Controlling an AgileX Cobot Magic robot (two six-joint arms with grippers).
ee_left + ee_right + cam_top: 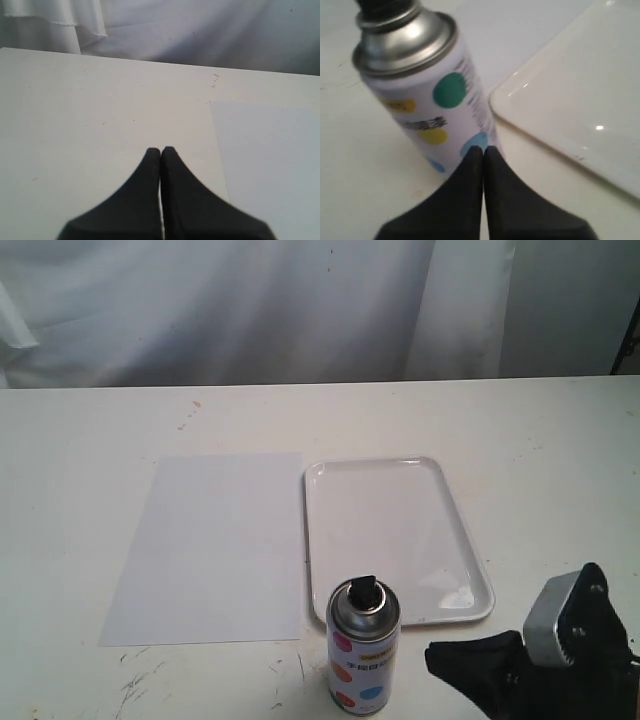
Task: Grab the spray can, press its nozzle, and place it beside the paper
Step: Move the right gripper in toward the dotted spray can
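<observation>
The spray can (364, 650) stands upright at the table's front edge, white label with coloured dots, silver shoulder and black nozzle (363, 592) on top. In the right wrist view the spray can (427, 95) fills the frame close ahead. My right gripper (484, 150) is shut and empty, its tips just short of the can's side; in the exterior view the right gripper (440, 655) sits low to the can's right. The paper (215, 543) lies flat left of the can. My left gripper (161, 150) is shut and empty over bare table, with the paper (270, 165) beside it.
A glossy white rimmed tray (325, 540) lies right of the paper, just behind the can, and shows again as the tray (580, 100) in the right wrist view. A white curtain (300, 300) hangs behind the table. Small scuff marks (135, 685) dot the front left.
</observation>
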